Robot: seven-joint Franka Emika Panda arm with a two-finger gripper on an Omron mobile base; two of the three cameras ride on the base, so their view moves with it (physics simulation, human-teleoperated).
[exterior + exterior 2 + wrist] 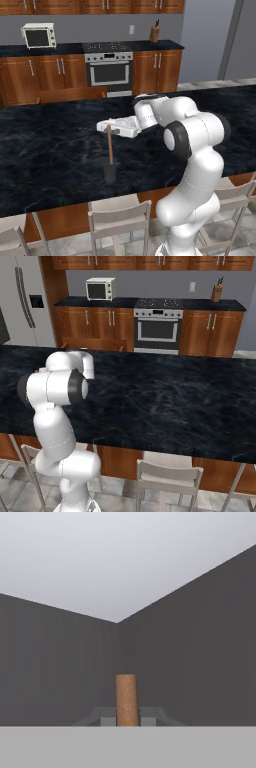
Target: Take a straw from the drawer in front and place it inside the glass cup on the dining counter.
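Across dining counter (pixel 55 150), straw (pixel 110 145) stands upright in glass cup (pixel 110 172).

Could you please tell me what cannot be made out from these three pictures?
- Left base view: whether the straw, held by the gripper, has its tip inside the glass cup; the cup is faint against the dining counter.
- Right base view: the arm's own body hides the gripper.
- Hand view: the straw's lower end is cut off.

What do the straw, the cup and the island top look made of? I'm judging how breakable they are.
Straw: matte reddish-brown, wood- or paper-like, opaque and uniformly coloured. Glass cup: clear glass apparently, only a faint greyish outline against the stone. Dining counter: polished-looking black stone, going by its grey-blue veining.
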